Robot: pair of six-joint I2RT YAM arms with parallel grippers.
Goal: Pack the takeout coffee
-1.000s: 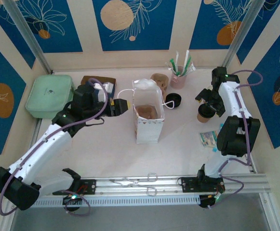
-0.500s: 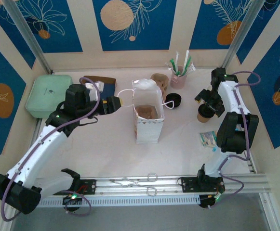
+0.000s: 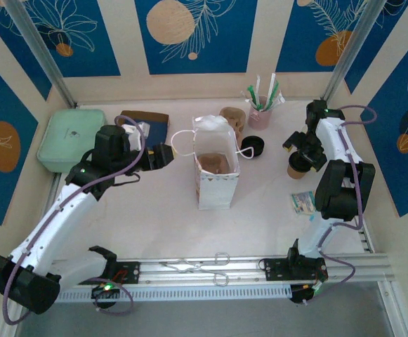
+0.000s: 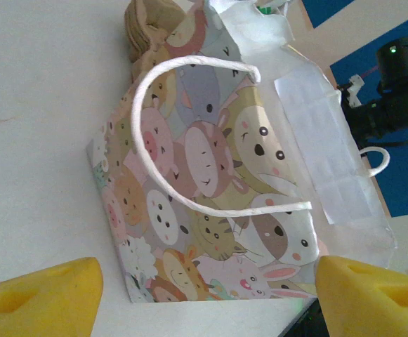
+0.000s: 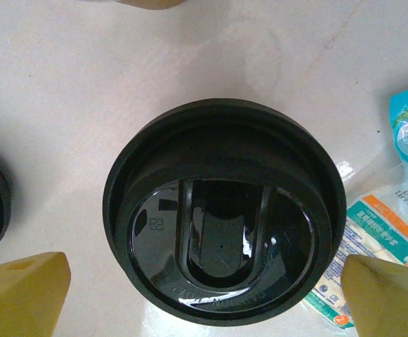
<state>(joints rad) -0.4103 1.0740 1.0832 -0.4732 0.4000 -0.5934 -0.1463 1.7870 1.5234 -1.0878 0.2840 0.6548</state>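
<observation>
The takeout coffee (image 3: 298,168), a kraft-brown cup with a black lid (image 5: 221,210), stands at the right of the table. My right gripper (image 3: 301,149) hangs straight over it, open. Its yellow fingertips (image 5: 24,286) sit either side of the lid without touching it. The cartoon-animal paper bag (image 3: 215,172) stands upright and open mid-table, with something brown inside. My left gripper (image 3: 166,154) is open just left of the bag. In the left wrist view the bag (image 4: 211,175) and its white handle (image 4: 189,133) lie ahead of the left gripper (image 4: 204,302), with nothing between the fingers.
A loose black lid (image 3: 253,147) lies right of the bag. Behind it are the brown pulp carrier (image 3: 232,118) and a pink cup of straws (image 3: 260,112). A green lidded box (image 3: 69,137) sits far left, and packets (image 3: 303,203) lie near the right arm's base.
My left gripper has drawn back to the left, away from the bag's handle, and opened wider. The right gripper stays over the coffee cup.
</observation>
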